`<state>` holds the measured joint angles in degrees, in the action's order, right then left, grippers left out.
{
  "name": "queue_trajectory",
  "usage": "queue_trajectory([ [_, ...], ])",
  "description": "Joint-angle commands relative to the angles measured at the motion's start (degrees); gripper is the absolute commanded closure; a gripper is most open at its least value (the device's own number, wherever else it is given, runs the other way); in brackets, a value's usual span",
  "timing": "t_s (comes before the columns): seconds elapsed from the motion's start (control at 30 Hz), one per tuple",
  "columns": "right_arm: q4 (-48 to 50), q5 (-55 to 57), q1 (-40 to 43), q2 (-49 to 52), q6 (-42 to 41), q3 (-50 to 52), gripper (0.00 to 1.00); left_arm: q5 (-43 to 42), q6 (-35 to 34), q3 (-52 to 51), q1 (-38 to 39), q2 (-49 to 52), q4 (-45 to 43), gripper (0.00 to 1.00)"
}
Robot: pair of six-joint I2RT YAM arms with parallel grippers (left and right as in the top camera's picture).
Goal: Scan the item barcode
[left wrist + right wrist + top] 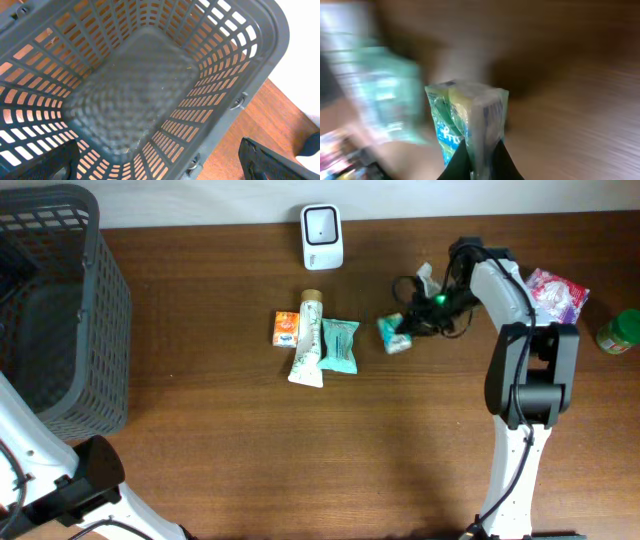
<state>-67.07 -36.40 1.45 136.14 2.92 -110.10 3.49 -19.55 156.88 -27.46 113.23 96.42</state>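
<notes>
At the far left of the table [200,460], a dark mesh basket [60,300] stands empty. The left gripper [160,172] hangs over it with its fingers [272,160] spread wide, holding nothing.

Toward the middle, a white scanner [321,236] sits at the back edge. In front of it lie an orange packet [286,328], a tube [308,340] and a teal packet [339,345], side by side and touching.

Just right of that row is the item to be scanned, a small packet [395,333] printed in teal and white. The right gripper [415,322] is closed on it, and its wrist camera shows the wrapper [470,125] pinched by a narrow edge between the fingers [455,165]. That view is blurred, so it is unclear whether the packet is off the wood.

At the far right, a pink packet [556,293] and a green jar [620,333] lie well apart from the action.

The danger probably lies in the thin hold. A slick, crinkly wrapper held by its seam could twist or slip out on the way to the scanner. The barcode cannot be seen, so it may end up facing away from the scanner window and fail to read. A low path could also nudge the teal packet beside it.
</notes>
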Motion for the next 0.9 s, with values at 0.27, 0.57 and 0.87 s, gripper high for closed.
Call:
queue_trajectory([
  [0.27, -7.13, 20.79, -0.70, -0.02, -1.88, -9.64, 0.51, 0.26, -0.37, 0.13, -0.09, -0.33, -0.07, 0.01],
  [0.57, -8.35, 20.63, -4.09, 0.11, -1.25, -7.56, 0.73, 0.26, -0.37, 0.13, -0.09, -0.33, -0.07, 0.01],
  [0.87, -7.98, 23.78, -4.50, 0.22, -1.27, -7.34, 0.69, 0.26, -0.37, 0.13, -0.09, -0.33, -0.07, 0.01],
])
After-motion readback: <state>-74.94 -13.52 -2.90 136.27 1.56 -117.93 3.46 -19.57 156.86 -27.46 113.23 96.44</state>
